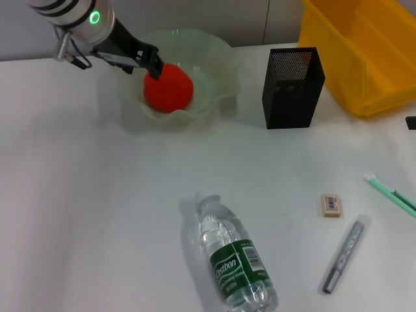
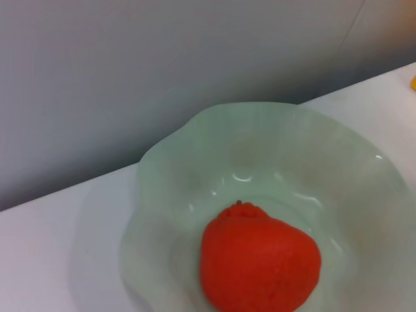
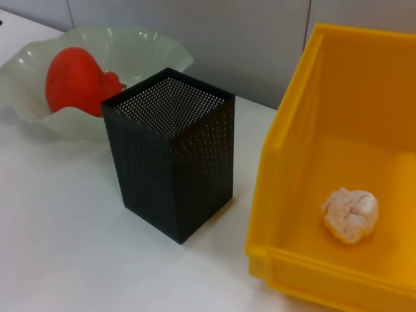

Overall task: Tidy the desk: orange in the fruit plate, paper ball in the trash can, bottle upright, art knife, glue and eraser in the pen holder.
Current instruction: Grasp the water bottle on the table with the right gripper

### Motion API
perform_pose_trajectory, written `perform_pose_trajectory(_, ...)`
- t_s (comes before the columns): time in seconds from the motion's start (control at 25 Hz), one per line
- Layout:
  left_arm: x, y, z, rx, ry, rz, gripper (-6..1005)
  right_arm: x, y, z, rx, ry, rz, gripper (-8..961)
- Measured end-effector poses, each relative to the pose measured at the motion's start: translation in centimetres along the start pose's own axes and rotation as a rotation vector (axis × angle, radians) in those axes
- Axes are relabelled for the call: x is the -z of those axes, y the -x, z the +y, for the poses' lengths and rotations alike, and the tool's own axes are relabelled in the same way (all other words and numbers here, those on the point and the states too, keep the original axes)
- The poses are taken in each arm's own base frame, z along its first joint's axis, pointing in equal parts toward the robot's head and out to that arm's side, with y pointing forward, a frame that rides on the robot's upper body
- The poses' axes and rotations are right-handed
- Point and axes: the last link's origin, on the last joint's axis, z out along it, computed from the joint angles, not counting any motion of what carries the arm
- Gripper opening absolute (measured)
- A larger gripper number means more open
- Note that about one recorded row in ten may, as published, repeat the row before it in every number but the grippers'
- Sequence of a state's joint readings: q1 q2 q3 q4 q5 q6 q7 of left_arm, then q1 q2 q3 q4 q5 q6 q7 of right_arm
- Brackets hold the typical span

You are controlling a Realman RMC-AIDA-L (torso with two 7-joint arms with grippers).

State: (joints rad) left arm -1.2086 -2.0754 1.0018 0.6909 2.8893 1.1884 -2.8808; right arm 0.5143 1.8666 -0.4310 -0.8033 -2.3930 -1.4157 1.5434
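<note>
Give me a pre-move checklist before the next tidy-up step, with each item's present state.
1. Orange in the fruit plate: ok.
2. Left gripper clear of the orange: not ok, at its top.
3. Paper ball in the trash can: ok.
4. Bottle upright: not ok, lying on its side.
5. Eraser in the pen holder: not ok, on the desk.
6. Right gripper position: cannot tell.

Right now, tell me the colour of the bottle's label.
Green with white lettering; the bottle shows best in the head view.
</note>
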Motion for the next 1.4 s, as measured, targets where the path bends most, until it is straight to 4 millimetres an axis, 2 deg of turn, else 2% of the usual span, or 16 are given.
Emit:
perform_pose_trajectory(0.12, 0.2, 0.2, -0.9, 0.02, -0.008, 0.014, 505, 0.0, 0.1, -0.1, 0.001, 0.0, 0.0, 617)
perform_pose_trajectory(0.16, 0.8, 0.1, -1.9, 0.038, -0.017, 0.051, 504, 0.0, 0.2, -0.2, 0.001, 0.0, 0.0, 617)
perform_pose_trajectory(0.32, 2.0, 0.1, -2.8, 0.061, 0.006, 0.122, 501, -0.3, 0.2, -0.3, -0.001, -0.006, 0.004, 617)
perform_pose_trajectory(0.44, 2.8, 0.1, -2.8, 0.054, 0.11, 0.201, 499, -0.6, 0.3, -0.3, -0.013, -0.004, 0.002, 617)
perform_pose_trajectory(0.48, 3.5, 0.2, -2.8, 0.03, 0.225, 0.289, 498, -0.8, 0.4, -0.3, -0.026, -0.004, 0.0, 617)
perform_pose_trajectory(0.52, 3.5, 0.2, -2.8, 0.03, 0.225, 0.289, 497, -0.8, 0.4, -0.3, -0.026, -0.004, 0.0, 617)
perform_pose_trajectory(0.68, 5.3, 0.4, -2.9, -0.096, 0.39, 0.45, 494, -1.2, 0.7, -0.3, -0.059, -0.007, -0.006, 617)
perform_pose_trajectory(0.84, 6.1, 0.6, -3.0, -0.193, 0.434, 0.492, 480, -1.2, 0.9, -0.3, -0.084, -0.006, -0.009, 617)
perform_pose_trajectory(0.88, 6.6, 0.9, -2.8, -0.282, 0.455, 0.492, 474, -1.2, 0.9, -0.3, -0.109, -0.008, -0.012, 617)
perform_pose_trajectory(0.92, 6.6, 0.9, -2.8, -0.282, 0.455, 0.492, 468, -1.2, 0.9, -0.3, -0.109, -0.008, -0.012, 617)
perform_pose_trajectory(1.04, 7.0, 1.4, -2.3, -0.43, 0.462, 0.457, 455, -1.3, 1.0, -0.4, -0.143, -0.016, -0.017, 617)
perform_pose_trajectory(1.08, 6.7, 1.9, -2.0, -0.535, 0.433, 0.384, 454, -1.4, 1.0, -0.3, -0.166, -0.021, -0.021, 617)
perform_pose_trajectory(1.16, 6.5, 2.1, -2.0, -0.565, 0.419, 0.354, 454, -1.6, 1.0, -0.3, -0.179, -0.022, -0.023, 617)
perform_pose_trajectory(1.28, 5.7, 3.0, -2.3, -0.713, 0.311, 0.18, 453, -2.4, 0.9, 0.6, -0.217, -0.006, -0.052, 617)
perform_pose_trajectory(1.4, 5.1, 3.5, -2.5, -0.758, 0.258, 0.086, 451, -2.7, 0.9, 1.0, -0.227, -0.004, -0.068, 617)
